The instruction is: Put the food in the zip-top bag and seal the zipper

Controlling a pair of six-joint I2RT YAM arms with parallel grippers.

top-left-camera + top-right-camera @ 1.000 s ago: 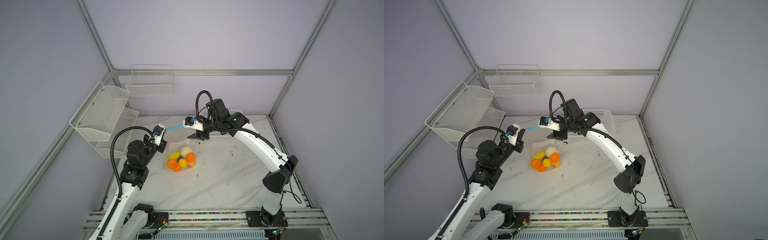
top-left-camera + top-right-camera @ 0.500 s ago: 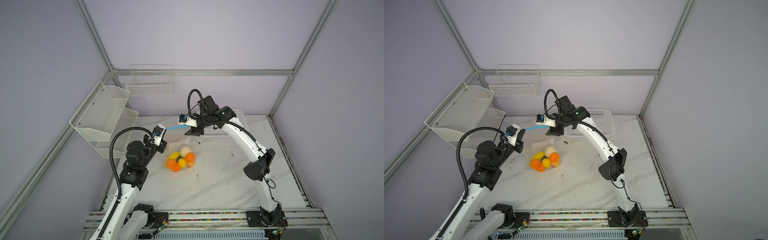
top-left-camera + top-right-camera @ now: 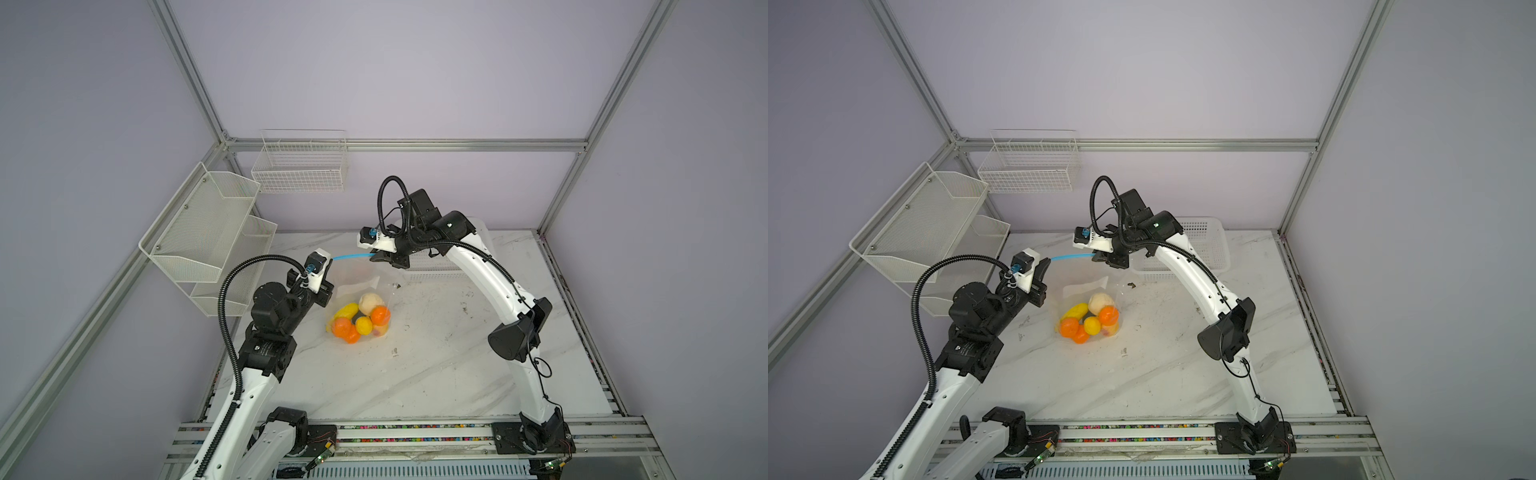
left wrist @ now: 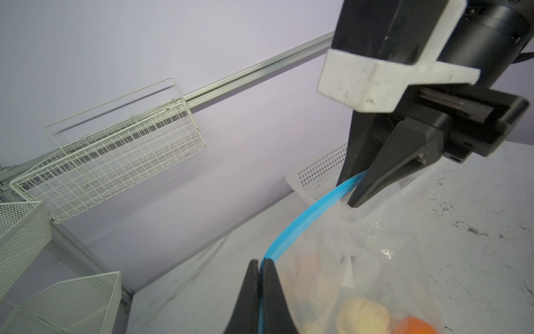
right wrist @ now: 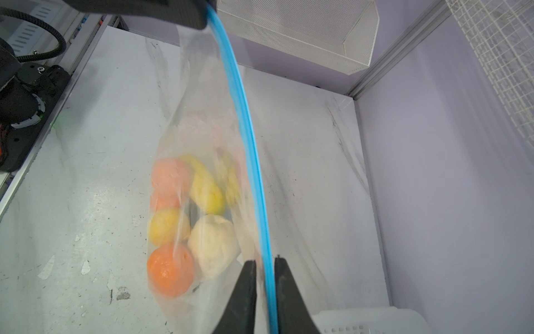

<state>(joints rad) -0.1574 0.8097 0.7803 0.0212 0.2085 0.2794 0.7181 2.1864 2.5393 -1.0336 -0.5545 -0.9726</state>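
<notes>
Zipper (image 4: 300, 216) clamped at one end in left tool (image 4: 261, 261). Now pinched further along by right tool (image 4: 351, 193), narrowed from wide. Food (image 3: 361, 322) inside bag (image 3: 361, 278) below zipper. Looks ready for sealing.

bright even light, faint soft shadows, wrist views edge-distorted

The food (image 3: 360, 319) sits low inside the zip-top bag (image 3: 357, 279). Behind the bag, to its right, a basket (image 3: 1209, 246) stands on the counter (image 3: 1183, 365).

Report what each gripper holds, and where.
Left gripper pinches the zipper near one end. Right gripper straddles it farther along; grip unclear.
</notes>
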